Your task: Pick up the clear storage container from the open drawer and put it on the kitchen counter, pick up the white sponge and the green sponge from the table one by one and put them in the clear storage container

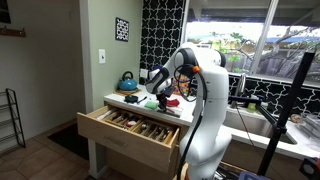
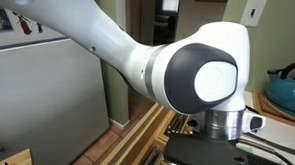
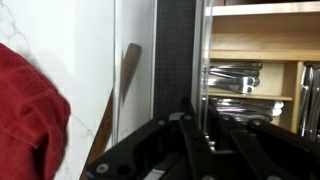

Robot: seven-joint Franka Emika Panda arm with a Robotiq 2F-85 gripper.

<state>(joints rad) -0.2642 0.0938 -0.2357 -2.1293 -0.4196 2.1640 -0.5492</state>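
In the wrist view my gripper [image 3: 203,135] has its black fingers close together on a thin clear upright wall, which looks like the clear storage container [image 3: 207,60]. It hangs over the line between the white counter [image 3: 80,60] and the open drawer [image 3: 255,85] of cutlery. In an exterior view the gripper [image 1: 160,97] is low at the counter's front edge, above the open wooden drawer [image 1: 135,128]. A small green patch beside it may be the green sponge [image 1: 176,101]. I cannot make out the white sponge.
A red cloth [image 3: 25,115] lies on the counter close to the gripper. A teal kettle [image 1: 128,81] stands at the back of the counter and also shows in the close exterior view [image 2: 290,89]. The arm's white elbow [image 2: 193,79] fills that view. A sink and window are further along.
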